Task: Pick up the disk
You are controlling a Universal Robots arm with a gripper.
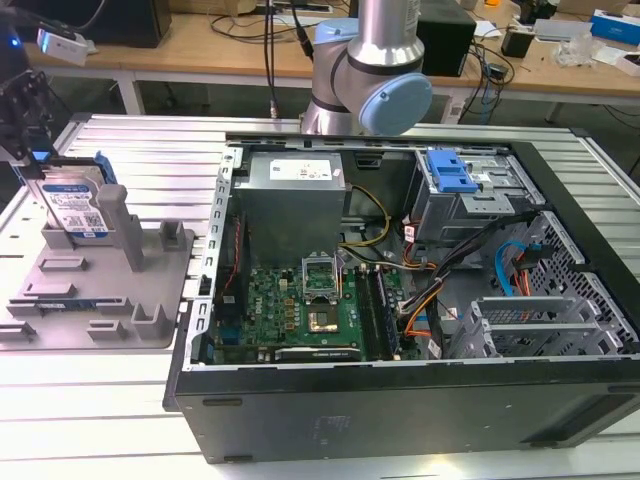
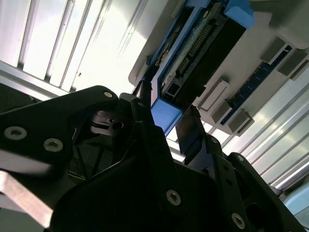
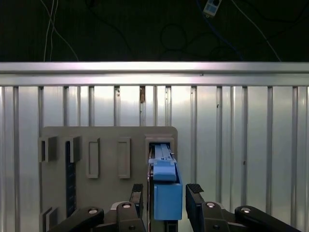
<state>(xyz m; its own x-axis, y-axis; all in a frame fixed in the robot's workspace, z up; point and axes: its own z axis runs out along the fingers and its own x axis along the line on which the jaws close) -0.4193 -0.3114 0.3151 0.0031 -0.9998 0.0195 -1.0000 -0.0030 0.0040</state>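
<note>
Claw (image 3: 166,189): open. Its two dark fingers (image 3: 194,193) stand one on each side of the disk's upper end, and in the first wrist view a thin gap shows between each finger and the blue rail.
Disk (image 1: 72,205): stands on edge in a slot of the grey fixture plate, at the exterior view's left. Its white-and-blue label faces the camera, and blue rails run along its edges.
Disk in both wrist views: the blue rail end (image 3: 167,195) lies between the fingertips. In the second wrist view the dark body (image 2: 203,53) with its connector row runs away from the claw.
Fixture plate (image 1: 170,290): grey, flat on the bench, with upright posts and shallow recesses. The disk sits in the slot at one corner of it.
Bench (image 1: 130,150): slatted bright metal that carries both the fixture plate and the computer case.
Computer case (image 1: 400,395): black, lying on its side and open, just beside the fixture plate toward the exterior view's right. A green motherboard (image 1: 300,300), a grey power supply (image 1: 295,185) and loose cables show inside.
Blue latch (image 1: 450,172): on the drive bay at the case's far side, well apart from the disk.
Arm (image 1: 385,40): its silver column and blue-capped joint rise behind the case.
</note>
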